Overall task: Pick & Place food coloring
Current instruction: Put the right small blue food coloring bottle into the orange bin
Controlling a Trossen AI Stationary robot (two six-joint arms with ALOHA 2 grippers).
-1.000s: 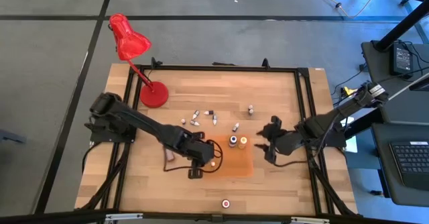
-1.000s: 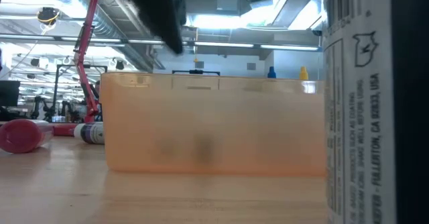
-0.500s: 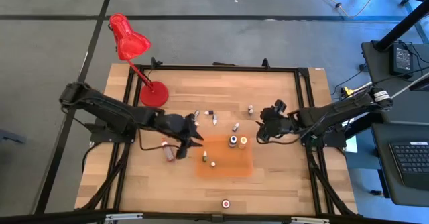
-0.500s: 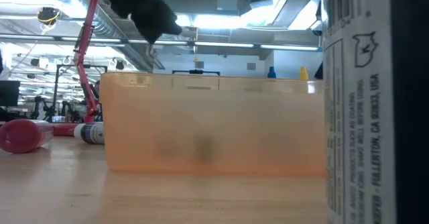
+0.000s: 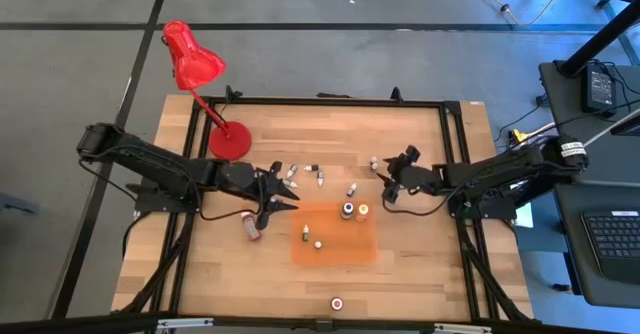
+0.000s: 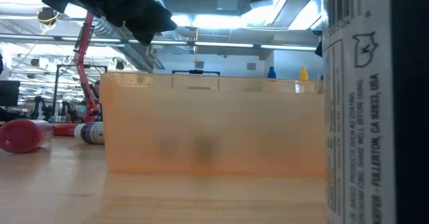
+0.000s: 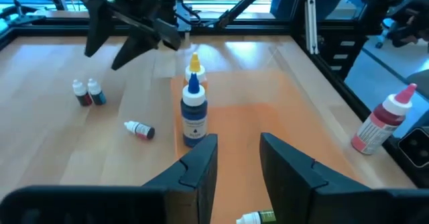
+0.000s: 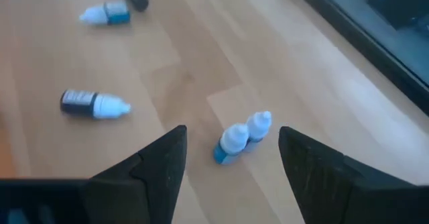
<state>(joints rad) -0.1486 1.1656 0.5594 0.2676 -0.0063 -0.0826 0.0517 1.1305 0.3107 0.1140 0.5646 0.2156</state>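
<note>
Left jaws point(image 5: 281, 190) back off mat point(image 5: 358, 251) — empty, apart

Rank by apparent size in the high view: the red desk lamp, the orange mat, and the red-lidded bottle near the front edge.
1. Orange mat
2. Red desk lamp, perhaps enlarged by nearness to the camera
3. Red-lidded bottle, clearly smallest

Low view — a bottle point(image 6: 375, 103) looms blurred, cut off at the right edge.
</note>
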